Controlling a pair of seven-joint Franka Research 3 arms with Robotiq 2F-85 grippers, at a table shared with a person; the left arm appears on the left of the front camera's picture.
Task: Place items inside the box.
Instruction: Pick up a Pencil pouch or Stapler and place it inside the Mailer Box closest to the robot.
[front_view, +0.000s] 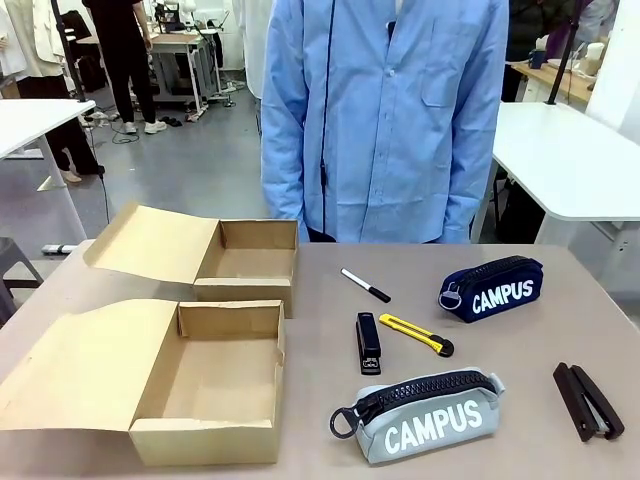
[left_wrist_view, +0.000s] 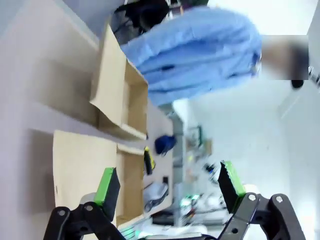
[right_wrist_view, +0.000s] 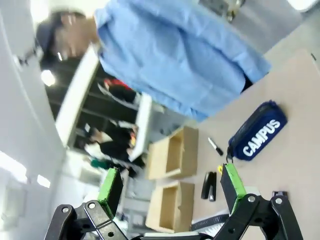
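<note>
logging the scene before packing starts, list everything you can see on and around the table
boxes: 2, brown cardboard, open, table's left; far box, near box
marker pen: 1, white, black cap, centre far
staplers: 2, black; centre stapler, right stapler near the right edge
utility knife: 1, yellow-black, right of centre stapler
navy pouch: 1, navy, "CAMPUS", far right
grey pouch: 1, grey, "CAMPUS", near centre
table: 1, grey-brown
person: 1, blue shirt, far side
left gripper: 1, black, green pads, open
right gripper: 1, same, open
</note>
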